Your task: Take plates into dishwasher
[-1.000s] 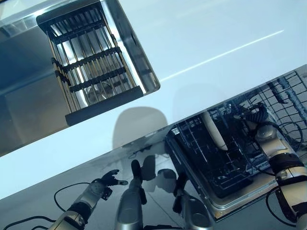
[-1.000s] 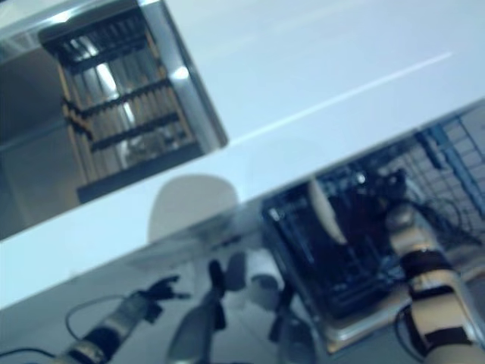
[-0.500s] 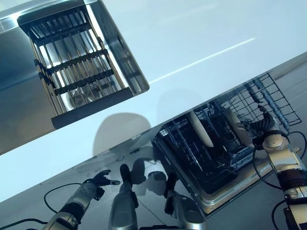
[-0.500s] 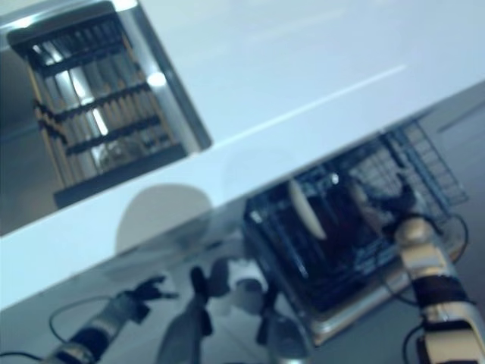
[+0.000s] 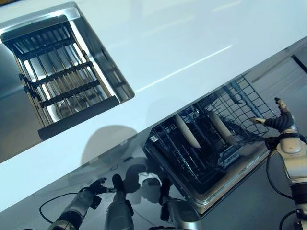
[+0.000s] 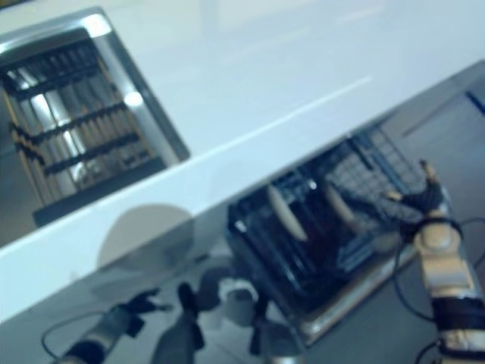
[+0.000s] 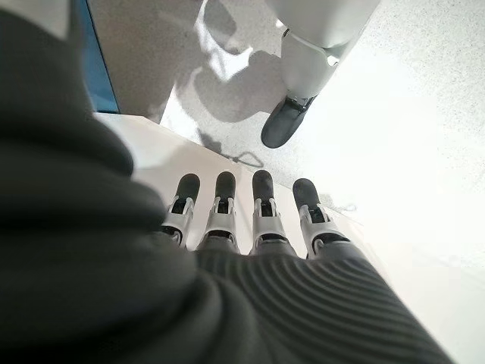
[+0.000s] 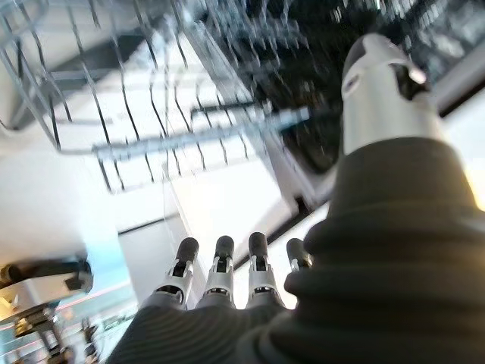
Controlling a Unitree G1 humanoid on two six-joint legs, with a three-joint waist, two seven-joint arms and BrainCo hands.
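Note:
Two pale plates stand on edge in the dark wire dishwasher rack [image 5: 249,98], which is pulled out below the counter: one plate [image 5: 186,131] near the middle, the other plate [image 5: 220,128] to its right. My right hand [image 5: 282,122] is open with fingers spread, just off the rack's right edge and touching neither plate. In the right wrist view its fingers [image 8: 220,265] are straight and empty, with rack wires beyond them. My left hand [image 5: 93,188] hangs low at the left, open and empty; its straight fingers [image 7: 258,220] point at the floor.
A white counter [image 5: 192,43] runs across the scene above the rack. A steel sink [image 5: 98,57] at the upper left holds a black slatted drying rack [image 5: 57,76]. The open dishwasher door [image 5: 225,189] lies under the rack.
A second plate now stands in the rack where my right hand was holding it. That hand has let go and drawn back to the right. The camera has also shifted.

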